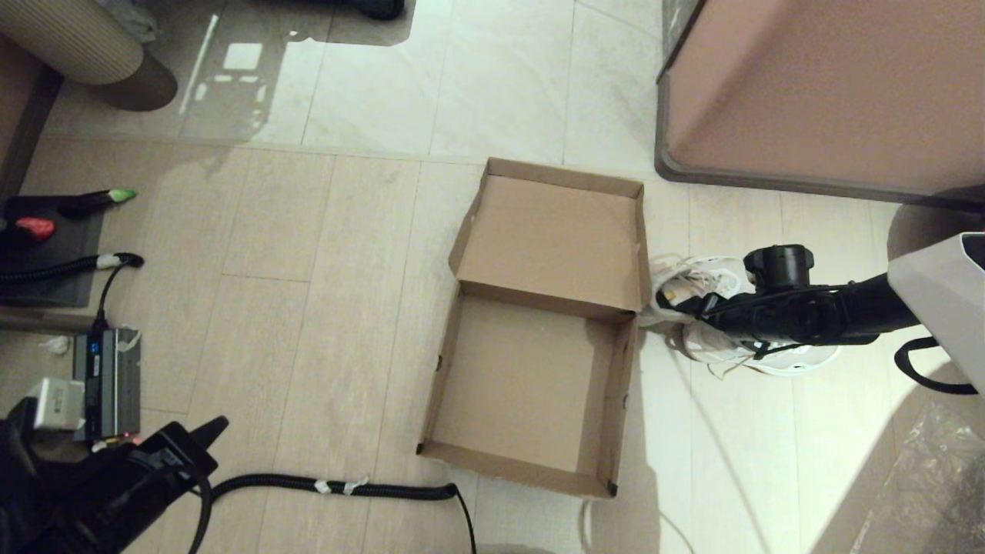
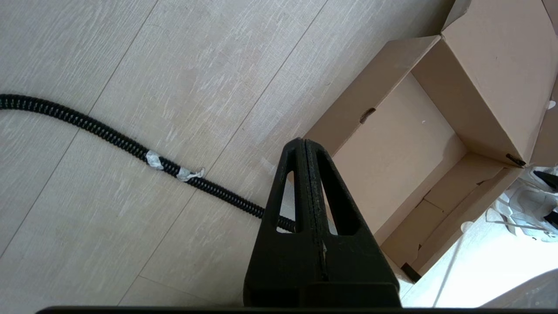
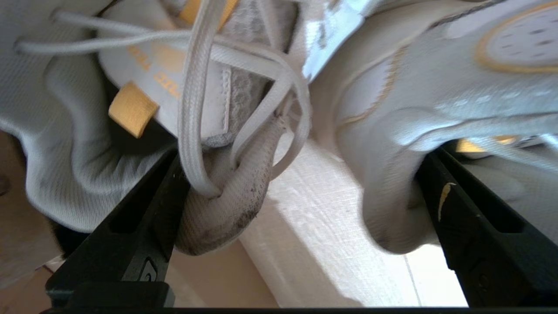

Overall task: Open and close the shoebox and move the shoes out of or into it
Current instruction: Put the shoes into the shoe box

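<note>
The brown shoebox (image 1: 439, 369) lies open and empty on the floor, its hinged lid (image 1: 550, 238) folded back flat on the far side. Both white shoes (image 1: 696, 277) sit on the floor against the box's right side. My right gripper (image 1: 677, 304) reaches down into the pair. In the right wrist view it (image 3: 301, 159) stands wide open, its fingers (image 3: 144, 218) straddling the adjoining collars of the two shoes (image 3: 226, 205), with bare floor showing between them. My left gripper (image 2: 304, 141) hangs shut and empty near the box's near-left corner (image 2: 392, 148).
A black corrugated cable (image 1: 338, 486) runs along the floor in front of the box. A large pinkish-brown cabinet (image 1: 823, 85) stands at the far right. Electronic gear (image 1: 108, 385) and a dark mat (image 1: 46, 254) lie at the left. Clear plastic sheeting (image 1: 939, 477) covers the near-right floor.
</note>
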You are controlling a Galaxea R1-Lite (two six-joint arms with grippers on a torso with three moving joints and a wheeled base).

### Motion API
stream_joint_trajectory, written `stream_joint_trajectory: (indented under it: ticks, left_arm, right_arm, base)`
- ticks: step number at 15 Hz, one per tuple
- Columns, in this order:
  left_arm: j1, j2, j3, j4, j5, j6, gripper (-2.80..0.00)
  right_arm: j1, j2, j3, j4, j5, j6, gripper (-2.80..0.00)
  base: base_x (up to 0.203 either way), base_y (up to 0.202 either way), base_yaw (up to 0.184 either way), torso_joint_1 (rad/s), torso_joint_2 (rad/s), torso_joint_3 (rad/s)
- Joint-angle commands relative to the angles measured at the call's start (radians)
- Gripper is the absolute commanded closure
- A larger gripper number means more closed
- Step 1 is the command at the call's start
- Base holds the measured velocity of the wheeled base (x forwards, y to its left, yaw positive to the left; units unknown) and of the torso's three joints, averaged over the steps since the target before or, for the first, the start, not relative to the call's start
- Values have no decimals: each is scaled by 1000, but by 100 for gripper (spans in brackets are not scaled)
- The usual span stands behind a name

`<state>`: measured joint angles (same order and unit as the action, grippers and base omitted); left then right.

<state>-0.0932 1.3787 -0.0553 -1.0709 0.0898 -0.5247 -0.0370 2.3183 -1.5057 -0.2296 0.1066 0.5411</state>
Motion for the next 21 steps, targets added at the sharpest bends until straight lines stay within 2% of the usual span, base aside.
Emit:
stream_joint_trajectory:
  ticks: [1, 8, 13, 21]
  left_arm:
    - [0, 2, 0, -6, 1, -3, 0]
    - [1, -1, 5, -6, 1, -3, 0]
    - [0, -10, 18, -6, 1, -3, 0]
    - [0, -12, 19, -6, 1, -3, 0]
  right_arm:
    - [9, -3, 1, -2, 2, 3, -280]
    - [76, 0, -9, 1, -2, 12, -280]
    - [68, 14, -12, 6, -40, 10, -280]
    - [82, 3, 25, 4, -38, 11, -280]
  base:
    - [0, 0, 0, 0, 0, 0]
    - [0, 0, 0, 0, 0, 0]
    - [0, 0, 0, 0, 0, 0]
    - [0, 0, 0, 0, 0, 0]
